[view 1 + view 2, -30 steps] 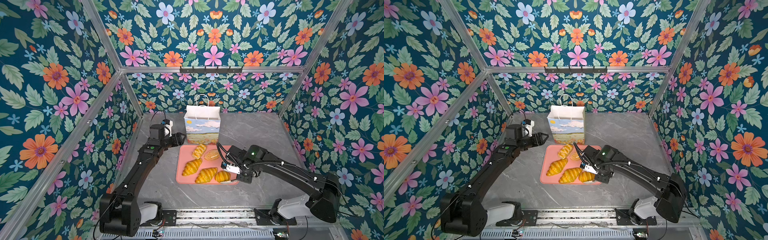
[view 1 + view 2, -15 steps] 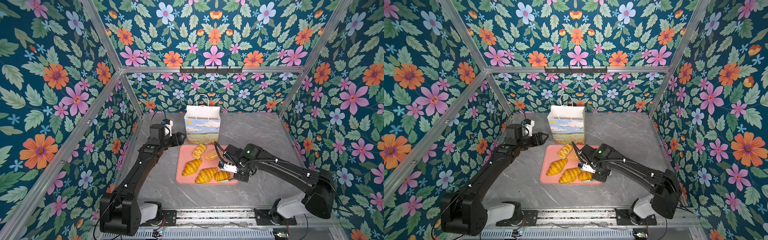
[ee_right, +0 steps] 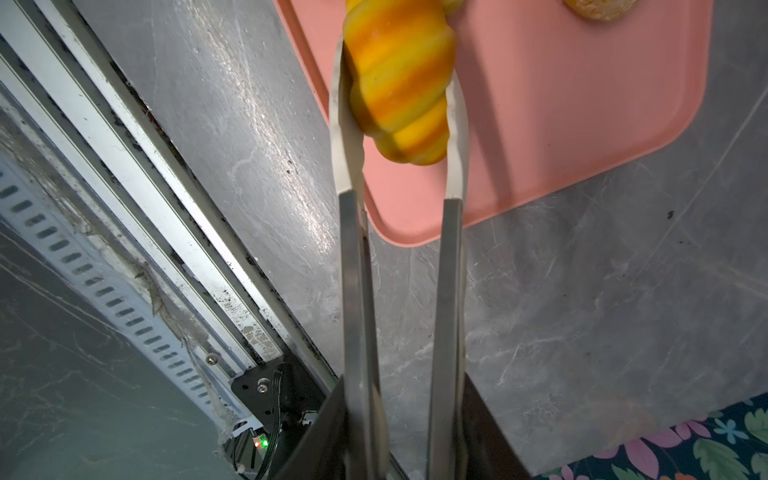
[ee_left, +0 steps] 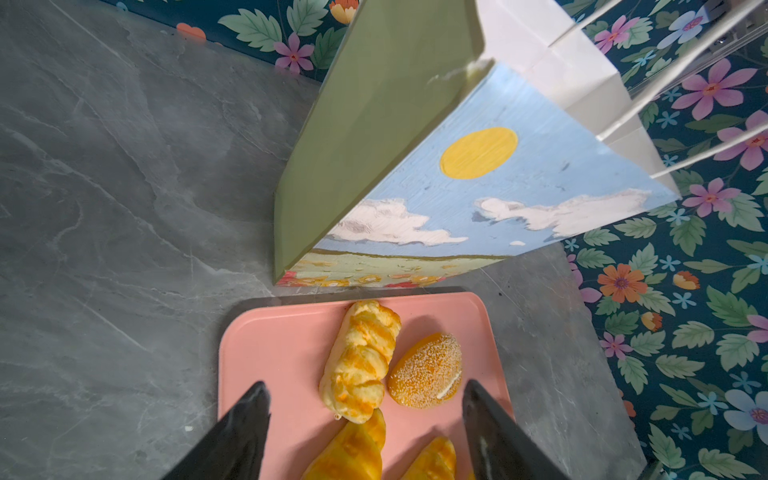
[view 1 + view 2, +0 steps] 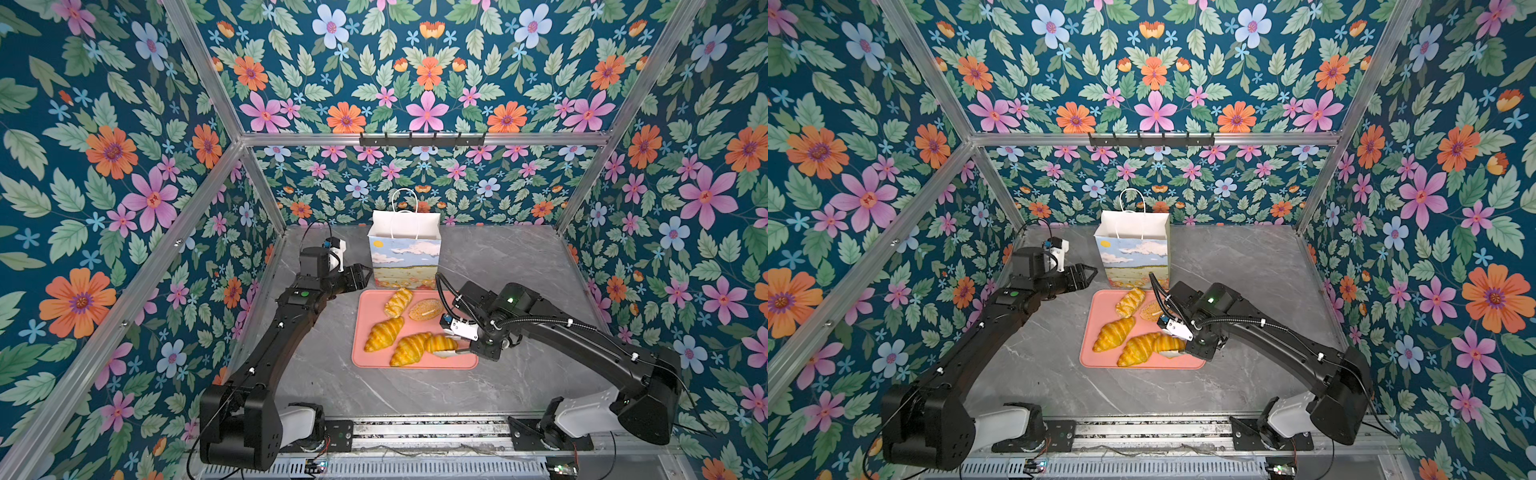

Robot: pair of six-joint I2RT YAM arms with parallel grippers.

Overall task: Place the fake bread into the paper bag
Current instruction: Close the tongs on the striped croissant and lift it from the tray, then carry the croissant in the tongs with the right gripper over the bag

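Right gripper clamped on the small striped croissant — white fingertips pressed against its two sides — near the front right corner of the pink tray. Touching the tray or just clear of it: cannot tell. Seen in both top views at the right end of the front row, croissant against another ridged one, with a third croissant further left. Behind them on the tray, lying free: a braided piece and a speckled oval bun, side by side.

Paper bag upright and open-mouthed just past the tray's far edge, cord handles raised, the whole tray between it and the gripped croissant. Only white paper visible at its mouth.

Left gripper spread wide and empty, hanging just beside the bag's lower left corner, near the tray's far left corner; in the left wrist view, black fingers framing the braided piece and the speckled bun below.

Underneath, a grey marble-look table. All round, walls papered in teal with pink, orange and blue flowers, aluminium bars at the joins, a black hook rack on the back wall, and a metal rail along the front edge carrying both arm bases.
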